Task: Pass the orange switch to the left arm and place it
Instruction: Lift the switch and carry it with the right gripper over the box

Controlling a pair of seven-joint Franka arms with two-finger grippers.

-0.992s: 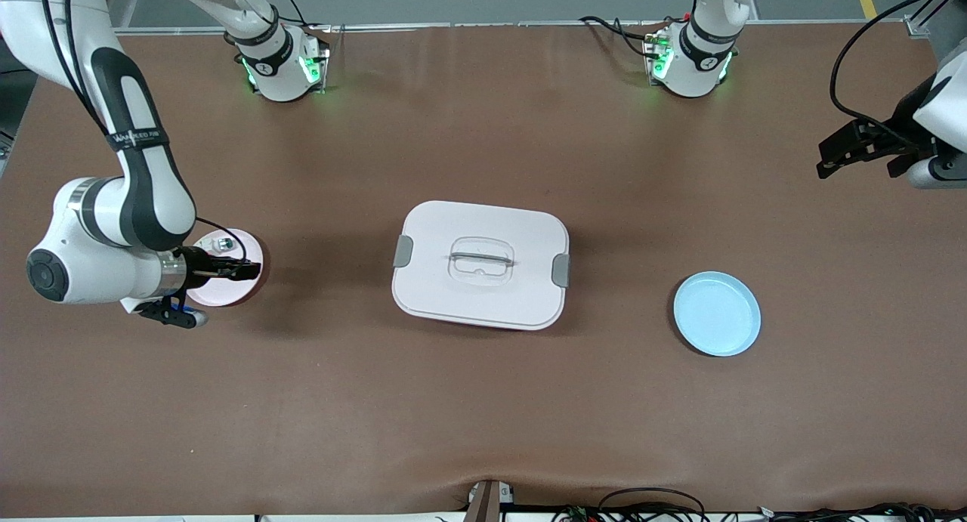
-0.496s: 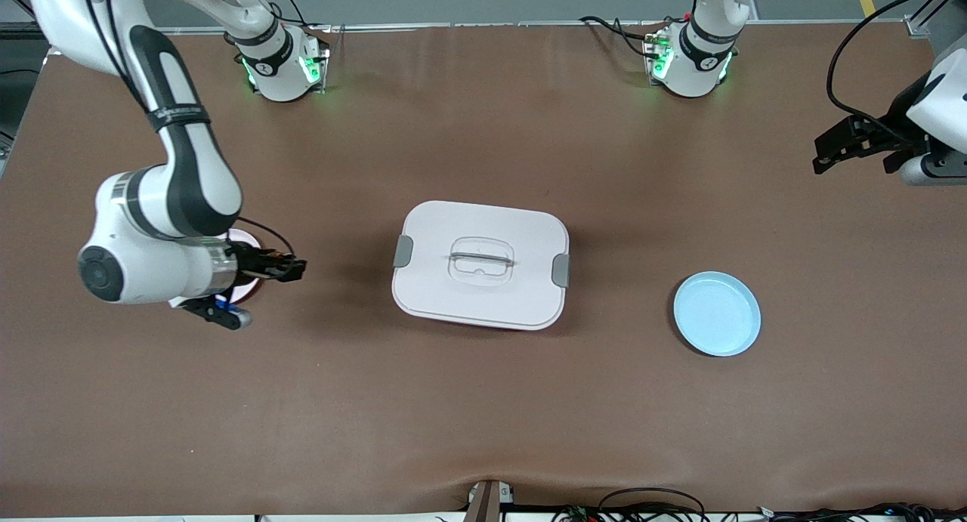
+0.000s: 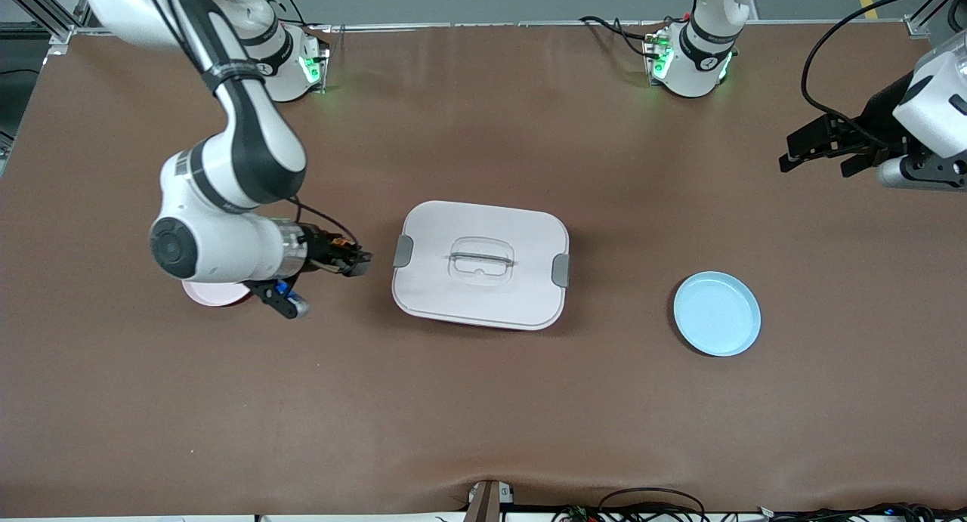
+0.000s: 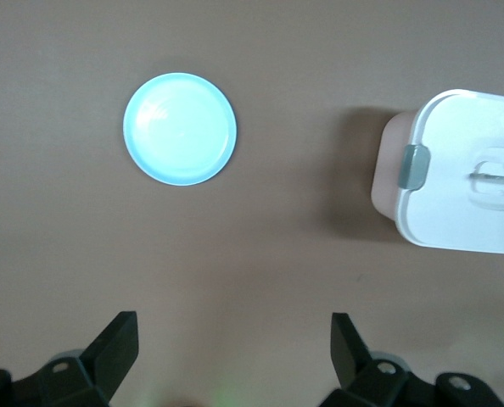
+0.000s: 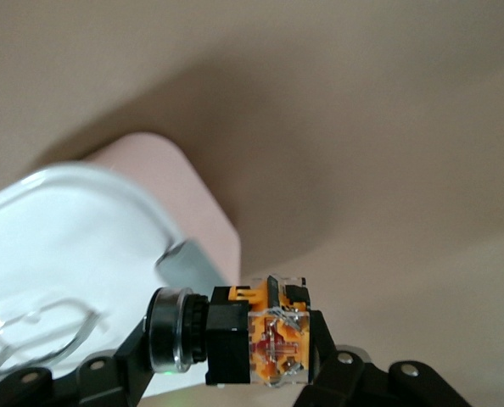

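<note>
Now right gripper [image 3: 353,263] clamps orange switch [image 5: 265,332] beside box [image 3: 480,264]; left gripper [image 3: 820,146] spread wide.

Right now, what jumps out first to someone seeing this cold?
The big white box in the middle of the table, and the right gripper in the air beside it, shut on the orange switch. The left gripper hangs open over the left arm's end of the table, with a light blue plate nearer the front camera.

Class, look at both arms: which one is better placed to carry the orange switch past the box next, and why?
Right. The right gripper is shut on the orange switch beside the box. The left gripper hangs open and empty over the table's left-arm end.
</note>
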